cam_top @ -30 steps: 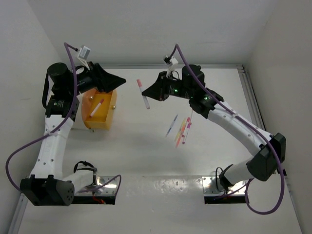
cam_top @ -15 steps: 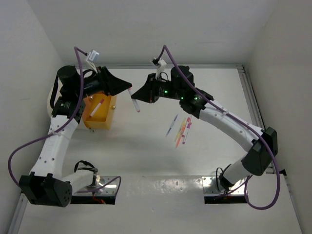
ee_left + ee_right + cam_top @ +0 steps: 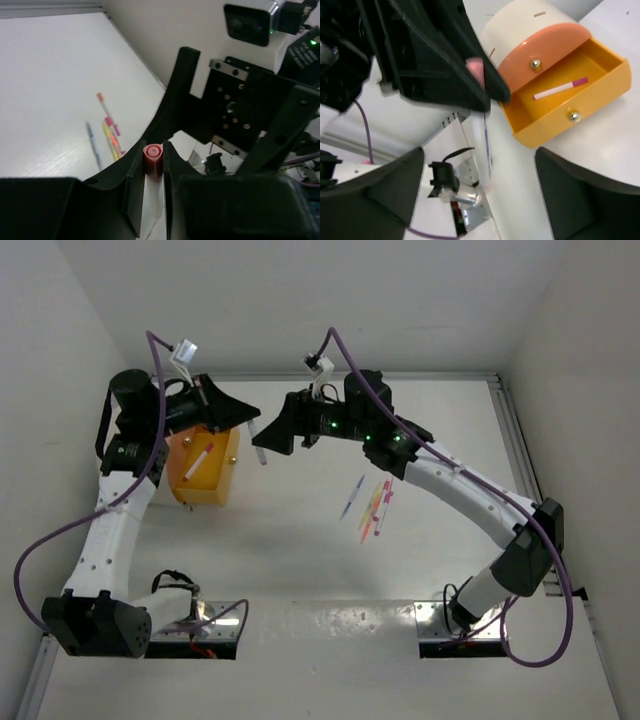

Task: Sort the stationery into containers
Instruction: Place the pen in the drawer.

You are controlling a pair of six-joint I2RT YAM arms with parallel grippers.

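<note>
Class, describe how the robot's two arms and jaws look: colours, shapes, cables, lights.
The left arm and right arm have white links and black joints. A purple cable loops along each, with a small camera on a white mount near the wrist. The jaws are black, angular wedges. Green lights glow on the right arm.
</note>
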